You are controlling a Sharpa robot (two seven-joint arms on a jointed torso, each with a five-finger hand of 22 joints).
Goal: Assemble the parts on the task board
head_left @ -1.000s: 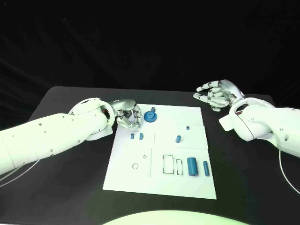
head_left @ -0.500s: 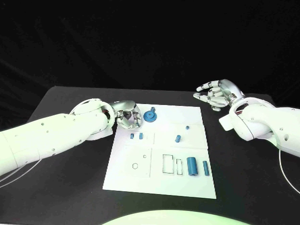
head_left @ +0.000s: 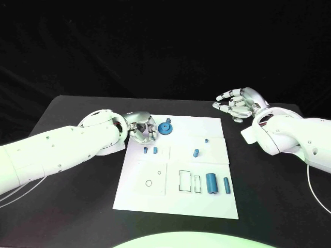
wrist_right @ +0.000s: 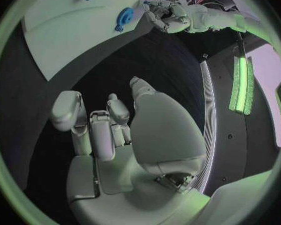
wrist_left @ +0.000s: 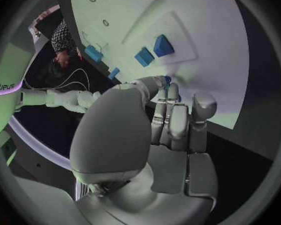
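Note:
The white task board (head_left: pixel 180 201) lies in the middle of the black table. My left hand (head_left: pixel 141 127) hovers at the board's far left corner, its fingers curled, and pinches a small blue part (wrist_left: pixel 167 80) at its fingertips. A blue gear (head_left: pixel 165 127) stands just beside it on the board, also seen as the gear (wrist_right: pixel 124 17) from the right wrist. My right hand (head_left: pixel 240 103) is raised off the board's far right corner, fingers apart and holding nothing.
On the board lie two small blue blocks (head_left: pixel 150 150), a short peg (head_left: pixel 196 152), a tiny piece (head_left: pixel 208 140), a thick cylinder (head_left: pixel 212 184) and a thin one (head_left: pixel 227 185). Rectangular slots (head_left: pixel 186 181) and round holes (head_left: pixel 149 182) mark its near half.
My left hand has edged slightly toward the gear with the small part still pinched. The right hand has stayed where it was.

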